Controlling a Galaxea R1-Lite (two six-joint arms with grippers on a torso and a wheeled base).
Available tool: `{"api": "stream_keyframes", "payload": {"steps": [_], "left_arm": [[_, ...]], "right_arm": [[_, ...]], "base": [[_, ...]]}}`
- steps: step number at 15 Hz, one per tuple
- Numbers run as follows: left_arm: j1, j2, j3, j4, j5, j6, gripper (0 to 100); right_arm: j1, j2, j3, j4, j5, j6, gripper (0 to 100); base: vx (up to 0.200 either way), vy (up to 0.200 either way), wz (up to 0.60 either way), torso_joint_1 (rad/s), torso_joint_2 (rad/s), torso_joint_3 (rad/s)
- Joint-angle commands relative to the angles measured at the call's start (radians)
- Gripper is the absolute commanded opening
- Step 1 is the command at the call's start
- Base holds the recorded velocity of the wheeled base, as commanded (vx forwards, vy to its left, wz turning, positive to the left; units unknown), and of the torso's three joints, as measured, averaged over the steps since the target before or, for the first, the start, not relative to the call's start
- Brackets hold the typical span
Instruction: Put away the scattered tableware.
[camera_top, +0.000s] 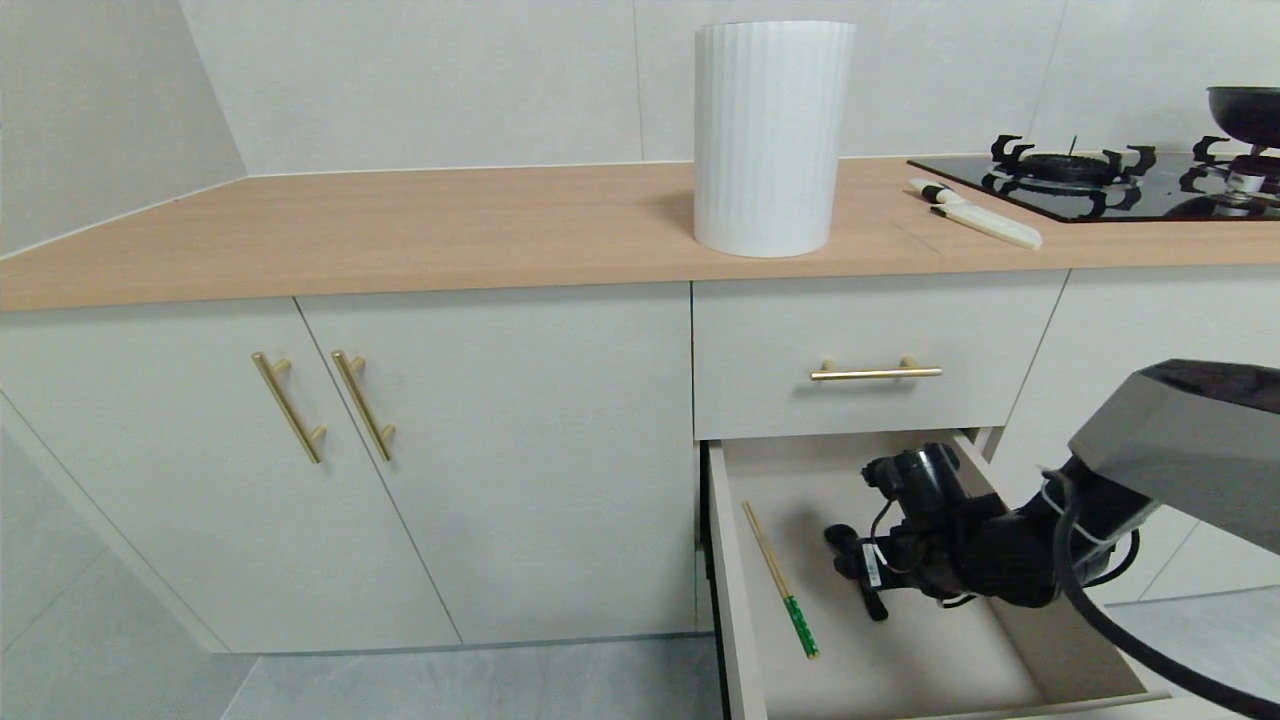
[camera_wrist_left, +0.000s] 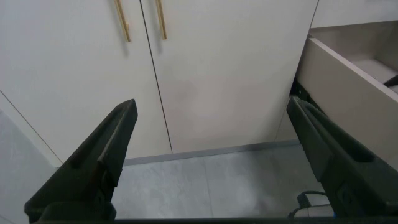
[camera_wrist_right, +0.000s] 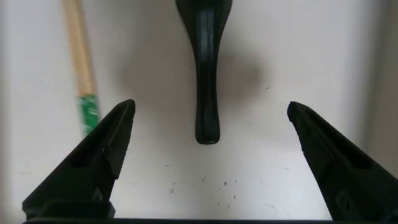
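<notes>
The lower drawer (camera_top: 733, 610) stands pulled out. On its floor lie a pair of wooden chopsticks (camera_top: 781, 582) with green ends and a black utensil, whose handle (camera_top: 873, 598) shows. My right gripper (camera_top: 850, 552) is down inside the drawer, open. In the right wrist view the black handle (camera_wrist_right: 207, 93) lies loose on the drawer floor between the spread fingers (camera_wrist_right: 112, 149) of the right gripper (camera_wrist_right: 210, 106), with the chopsticks (camera_wrist_right: 79, 62) off to one side. A white-bladed knife (camera_top: 976, 216) rests on the wooden counter. My left gripper (camera_wrist_left: 211, 102) is open and holds nothing, low before the cabinet doors.
A tall white ribbed container (camera_top: 768, 135) stands on the counter (camera_top: 400, 230) above the drawers. A black gas hob (camera_top: 1100, 182) with a pan is at the right. The upper drawer (camera_top: 875, 373) is closed. Two cabinet doors with gold handles (camera_top: 325, 405) are at the left.
</notes>
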Motion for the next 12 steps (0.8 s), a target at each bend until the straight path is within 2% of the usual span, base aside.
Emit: {"api": "stream_keyframes", "payload": {"steps": [1,4,8,12], "left_arm": [[0.000,0.000,0.000,-0.001,0.000,0.000,100],[0.000,0.000,0.000,0.001,0.000,0.000,100],[0.000,0.000,0.000,-0.001,0.000,0.000,100],[0.000,0.000,0.000,-0.001,0.000,0.002,100]], "right_arm": [[0.001,-0.136,0.032,0.004,0.000,0.003,100],[0.003,-0.316,0.032,0.138,0.014,0.003,100],[0.026,-0.437,0.007,0.305,0.030,0.003,100],[0.036,-0.445,0.010,0.334,0.029,0.003,100]], "base": [[0.000,0.000,0.00,0.000,0.00,0.000],[0.000,0.000,0.00,0.000,0.00,0.000],[0.000,0.000,0.00,0.000,0.00,0.000],[0.000,0.000,0.00,0.000,0.00,0.000]]}}
